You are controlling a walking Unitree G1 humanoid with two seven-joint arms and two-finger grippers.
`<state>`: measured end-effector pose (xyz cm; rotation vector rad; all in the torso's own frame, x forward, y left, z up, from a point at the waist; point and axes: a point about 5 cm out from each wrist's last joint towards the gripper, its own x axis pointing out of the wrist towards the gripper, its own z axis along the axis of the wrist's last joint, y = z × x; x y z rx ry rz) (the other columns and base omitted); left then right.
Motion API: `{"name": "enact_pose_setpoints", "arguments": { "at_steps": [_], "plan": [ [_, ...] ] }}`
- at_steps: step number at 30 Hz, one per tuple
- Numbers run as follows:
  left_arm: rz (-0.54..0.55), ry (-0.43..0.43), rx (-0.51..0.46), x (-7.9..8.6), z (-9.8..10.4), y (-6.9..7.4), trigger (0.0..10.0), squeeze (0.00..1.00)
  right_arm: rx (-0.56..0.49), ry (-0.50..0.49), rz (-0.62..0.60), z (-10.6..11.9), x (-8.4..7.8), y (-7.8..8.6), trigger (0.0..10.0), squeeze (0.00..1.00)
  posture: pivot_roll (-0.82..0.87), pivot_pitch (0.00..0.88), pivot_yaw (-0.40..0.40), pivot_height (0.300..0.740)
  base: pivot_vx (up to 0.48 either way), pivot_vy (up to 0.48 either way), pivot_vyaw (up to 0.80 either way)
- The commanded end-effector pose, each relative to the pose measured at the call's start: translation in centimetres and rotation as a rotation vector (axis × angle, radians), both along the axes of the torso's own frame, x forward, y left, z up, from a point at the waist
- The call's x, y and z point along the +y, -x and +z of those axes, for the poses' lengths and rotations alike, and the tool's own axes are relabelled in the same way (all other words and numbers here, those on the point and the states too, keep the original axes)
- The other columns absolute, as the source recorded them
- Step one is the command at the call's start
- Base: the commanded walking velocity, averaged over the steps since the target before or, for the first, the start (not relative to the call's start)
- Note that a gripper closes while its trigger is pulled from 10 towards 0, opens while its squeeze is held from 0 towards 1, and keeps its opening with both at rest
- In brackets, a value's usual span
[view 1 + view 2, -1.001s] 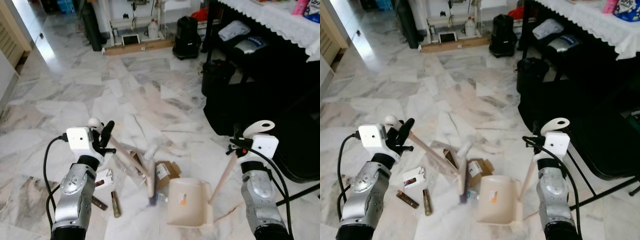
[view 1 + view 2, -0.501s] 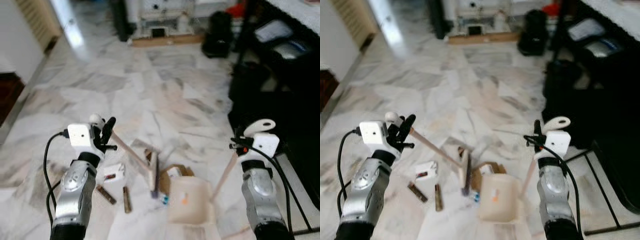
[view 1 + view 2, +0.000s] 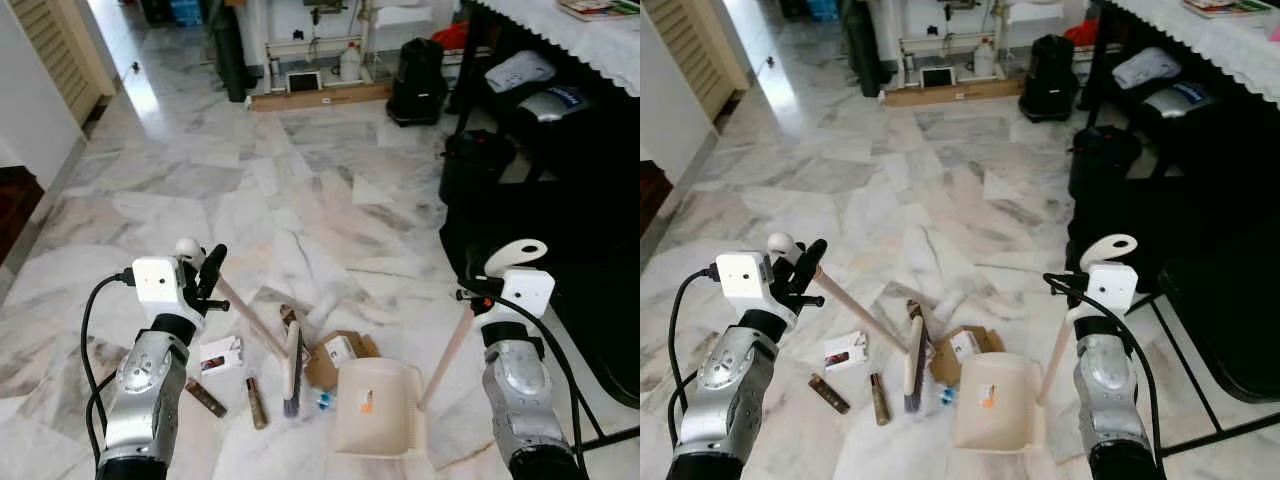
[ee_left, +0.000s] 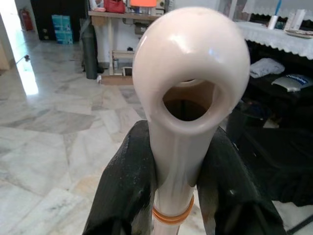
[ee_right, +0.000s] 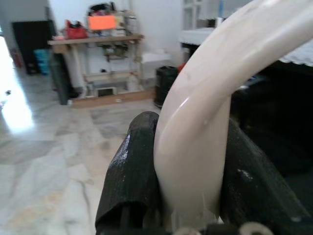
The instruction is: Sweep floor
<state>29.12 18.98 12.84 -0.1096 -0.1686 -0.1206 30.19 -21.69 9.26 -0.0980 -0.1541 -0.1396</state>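
Two-armed sweep on a grey-veined white marble floor (image 3: pixel 300 200), head views and wrist views. The left gripper (image 3: pixel 208 272) has its two black fingers (image 4: pixel 122 191) closed tight around the top of the long cream wooden-shafted broom handle (image 3: pixel 245 315), just below the handle's ring-shaped end. The right gripper (image 3: pixel 478 295) is likewise clamped on the upright cream handle of the dustpan (image 3: pixel 448 350).

Change over the last second: the narrow dark-bristled broom head (image 3: pixel 292 365) has moved from about 10 o'clock of the cream plastic dustpan tray (image 3: pixel 378 408), where it lay blurred over the litter, to about 9 o'clock, now sharp and lying along the pan's side. (The camera has also swung, so much of the apparent shift of the floor is the view's, not the things'.) Judged from this, one stroke towards the pan has ended, yet most litter lies outside the tray; the task seems far from done.

Count:
- brooms, one;
- dustpans, one;
- brown cardboard scraps (image 3: pixel 322 368), one, at the pan's 11 o'clock;
- small white cartons, two: one with a red label (image 3: pixel 219 356) at 9 o'clock of the broom head, one (image 3: pixel 341 350) on the cardboard;
- thin dark brown sticks, three;
- small blue fragments (image 3: pixel 323 402), one, touching the pan's edge.
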Motion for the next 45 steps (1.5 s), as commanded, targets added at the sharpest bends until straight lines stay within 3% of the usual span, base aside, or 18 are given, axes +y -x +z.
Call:
{"name": "enact_pose_setpoints", "arguments": {
  "at_steps": [1,24,31,45],
  "plan": [
    [0.001,-0.013,-0.037,0.4,1.0,0.2,10.0,0.0,-0.005,0.008,-0.007,-0.2,0.0,0.0,10.0,0.0,0.03,0.136,0.086,0.74,0.0,0.0,0.0],
    [-0.078,-0.042,0.015,0.3,1.6,1.6,10.0,0.0,0.053,0.071,-0.051,-2.1,-0.8,0.3,10.0,0.0,0.1,0.239,0.159,0.74,0.0,0.0,0.0],
    [-0.095,-0.039,0.013,0.0,2.2,1.7,10.0,0.0,0.056,0.073,-0.048,-2.4,-0.4,0.1,10.0,0.0,0.12,0.262,0.183,0.74,0.0,0.0,0.0],
    [-0.149,-0.029,-0.011,-1.7,3.3,0.5,10.0,0.0,0.044,0.055,-0.041,-2.5,0.6,-0.2,10.0,0.0,0.12,0.268,0.209,0.74,0.0,0.0,0.0]
  ]
}}
